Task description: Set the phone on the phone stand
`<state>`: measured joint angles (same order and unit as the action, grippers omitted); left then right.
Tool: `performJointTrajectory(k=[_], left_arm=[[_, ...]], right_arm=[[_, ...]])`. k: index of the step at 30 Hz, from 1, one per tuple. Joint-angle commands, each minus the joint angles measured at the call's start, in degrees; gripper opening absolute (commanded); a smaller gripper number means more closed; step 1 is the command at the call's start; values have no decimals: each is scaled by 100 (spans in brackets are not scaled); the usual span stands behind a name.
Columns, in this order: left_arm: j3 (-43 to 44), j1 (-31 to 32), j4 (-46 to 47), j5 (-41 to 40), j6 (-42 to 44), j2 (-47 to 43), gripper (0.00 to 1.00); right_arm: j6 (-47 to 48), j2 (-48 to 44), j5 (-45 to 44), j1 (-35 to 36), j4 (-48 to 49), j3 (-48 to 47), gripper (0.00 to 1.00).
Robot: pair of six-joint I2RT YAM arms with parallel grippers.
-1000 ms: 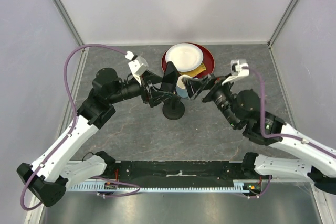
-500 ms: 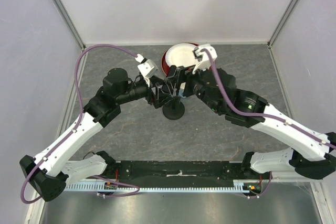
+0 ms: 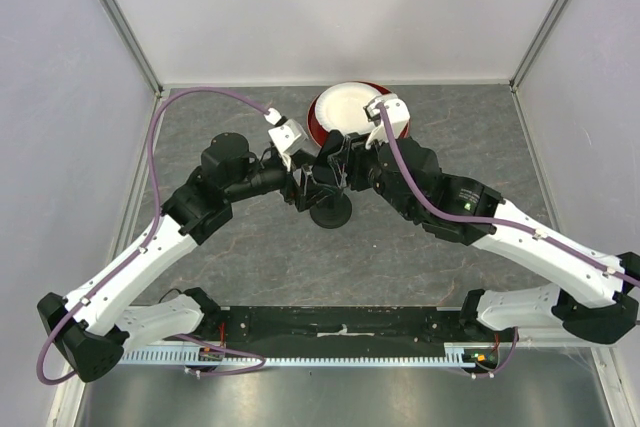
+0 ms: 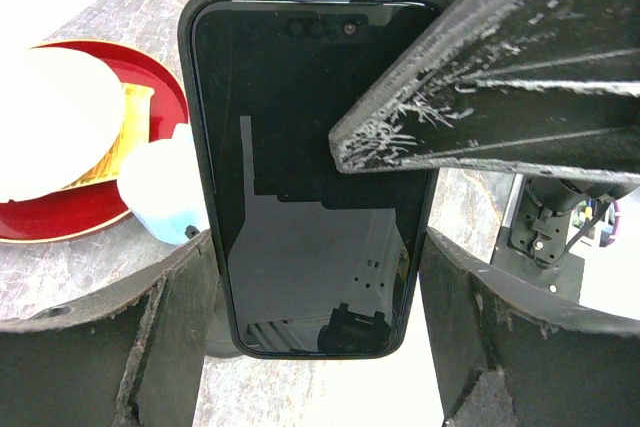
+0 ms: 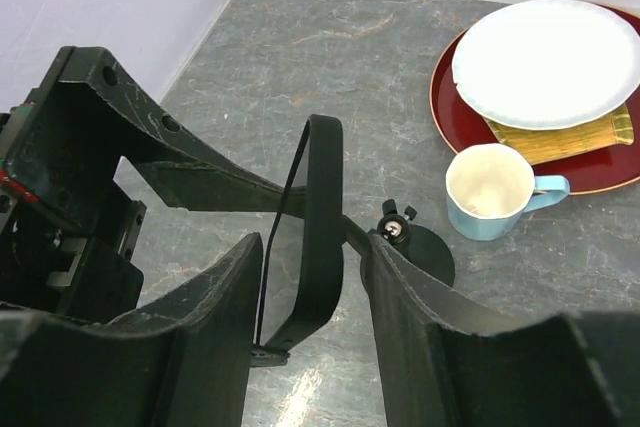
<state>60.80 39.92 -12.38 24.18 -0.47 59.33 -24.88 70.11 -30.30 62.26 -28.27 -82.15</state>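
Note:
The phone (image 4: pixel 300 167) is a black slab held upright between my left gripper's (image 4: pixel 315 277) fingers, screen toward that camera. In the right wrist view the phone (image 5: pixel 322 217) shows edge-on between my right gripper's (image 5: pixel 315 247) open fingers, with a gap on each side. One right finger crosses the phone's upper right in the left wrist view. The phone stand (image 5: pixel 400 232), black with a round disc base, stands on the table below the phone, apart from it. In the top view both grippers meet above the stand (image 3: pixel 330 213), the left gripper (image 3: pixel 308 184) opposite the right gripper (image 3: pixel 335 162).
A blue mug (image 5: pixel 492 192) stands just behind the stand. Behind it a red tray (image 5: pixel 450 112) holds a white plate (image 5: pixel 550 62) and a yellow mat (image 5: pixel 570 137). The tray (image 3: pixel 316 127) lies at the back middle. Grey walls close the table's sides and back.
My right arm has swung in from the right over the mug, and its open fingers now straddle the phone. My left gripper keeps hold of the phone and has shifted slightly right.

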Motion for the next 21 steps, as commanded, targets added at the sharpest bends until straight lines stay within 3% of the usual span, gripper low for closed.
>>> performJointTrajectory(k=[1,5,13,15,21], left_arm=[[126,68,403,-1,310,-44,2],[91,130,456,42,328,-71,2],[82,279,386,-1,416,-80,2],[90,341,368,-98,451,-88,2],[126,402,324,-247,469,-123,2]], right_arm=[[-262,-278,217,-205,419,190,51],[-455,-436,893,-556,673,427,46],[-614,-489,1220,-680,876,630,40],[-623,-445,1298,-698,885,630,34],[-640,-681,1063,-698,920,823,0]])
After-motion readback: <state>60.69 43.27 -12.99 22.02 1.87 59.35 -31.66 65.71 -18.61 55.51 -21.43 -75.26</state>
